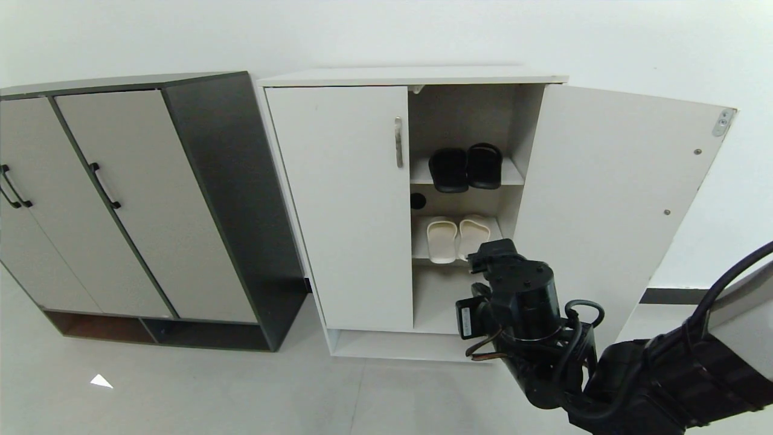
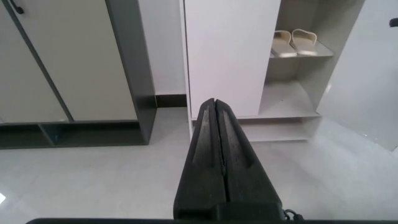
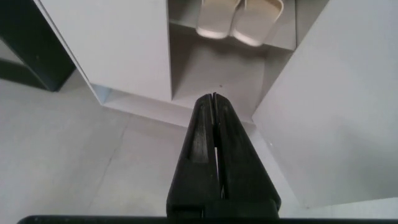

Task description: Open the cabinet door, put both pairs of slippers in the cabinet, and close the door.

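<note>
Pale grey floor (image 1: 181, 386) and plain white wall (image 1: 362, 30); two cabinets stand side by side against the wall.

Grey cabinet (image 1: 241, 181): far left, dark frame, two light doors shut, each with a black bar handle (image 1: 104, 185). Open low compartments (image 1: 102, 326) run along its base.

Left gripper (image 2: 215, 102): fingers pressed together, holding nothing. It hangs above the floor, pointing toward the foot of the two cabinets where they meet.

White cabinet (image 1: 410, 75): centre, just beside the grey one. Its left door (image 1: 341, 205) is shut and carries an upright metal handle (image 1: 398, 142) at its inner edge.

Black slippers (image 1: 466, 167): one pair, side by side on the upper shelf (image 1: 510, 178) in the open right half of the white cabinet.

Cream slippers (image 1: 456, 237): one pair, side by side on the middle shelf (image 1: 420, 248), directly below the black pair. A small dark round item (image 1: 418, 200) sits at the back between the two shelves; what it is cannot be told.

Right door (image 1: 610, 199): swung wide open, its inner face turned to the room.

Right gripper (image 3: 214, 99): fingers together with only a thin slit between them, empty. It hangs in front of the open half, low, near the edge of the middle shelf and clear of the slippers.

Dark baseboard strip (image 1: 673, 296): far right, at the foot of the wall.
</note>
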{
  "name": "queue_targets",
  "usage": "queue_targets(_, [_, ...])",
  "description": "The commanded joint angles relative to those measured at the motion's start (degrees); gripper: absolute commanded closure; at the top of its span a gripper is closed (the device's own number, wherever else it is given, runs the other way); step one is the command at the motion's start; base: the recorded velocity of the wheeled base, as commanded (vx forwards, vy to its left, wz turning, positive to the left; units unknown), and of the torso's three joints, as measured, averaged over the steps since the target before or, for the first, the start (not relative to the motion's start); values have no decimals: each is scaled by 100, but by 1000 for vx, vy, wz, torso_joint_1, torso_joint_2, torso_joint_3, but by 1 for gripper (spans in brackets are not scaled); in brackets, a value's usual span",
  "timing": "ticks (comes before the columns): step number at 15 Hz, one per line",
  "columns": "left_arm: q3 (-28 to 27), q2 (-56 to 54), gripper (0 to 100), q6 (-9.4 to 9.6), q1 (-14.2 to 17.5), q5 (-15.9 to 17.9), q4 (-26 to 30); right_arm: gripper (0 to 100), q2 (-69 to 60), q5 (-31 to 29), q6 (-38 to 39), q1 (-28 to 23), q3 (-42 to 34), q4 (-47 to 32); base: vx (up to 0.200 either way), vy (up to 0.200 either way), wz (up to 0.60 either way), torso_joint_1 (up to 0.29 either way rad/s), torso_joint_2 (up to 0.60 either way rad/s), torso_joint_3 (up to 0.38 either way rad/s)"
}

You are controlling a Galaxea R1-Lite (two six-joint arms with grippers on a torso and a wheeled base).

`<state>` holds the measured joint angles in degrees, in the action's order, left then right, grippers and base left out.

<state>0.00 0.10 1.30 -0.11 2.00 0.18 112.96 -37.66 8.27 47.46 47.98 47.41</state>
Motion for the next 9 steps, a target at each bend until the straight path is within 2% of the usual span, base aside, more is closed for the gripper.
queue_targets(1, [0, -1, 100, 1, 2, 2, -1, 100, 77, -5, 0, -17, -8, 14, 0, 0, 0, 0, 0, 0])
queue_targets(8, [0, -1, 100, 1, 2, 2, -1, 100, 121, -5, -9, -35, -17, 14, 0, 0, 0, 0, 0, 0])
queue_targets(9, [0, -1, 100, -7, 2, 2, -1, 100, 130, -5, -9, -35, -17, 5, 0, 0, 0, 2, -212, -242])
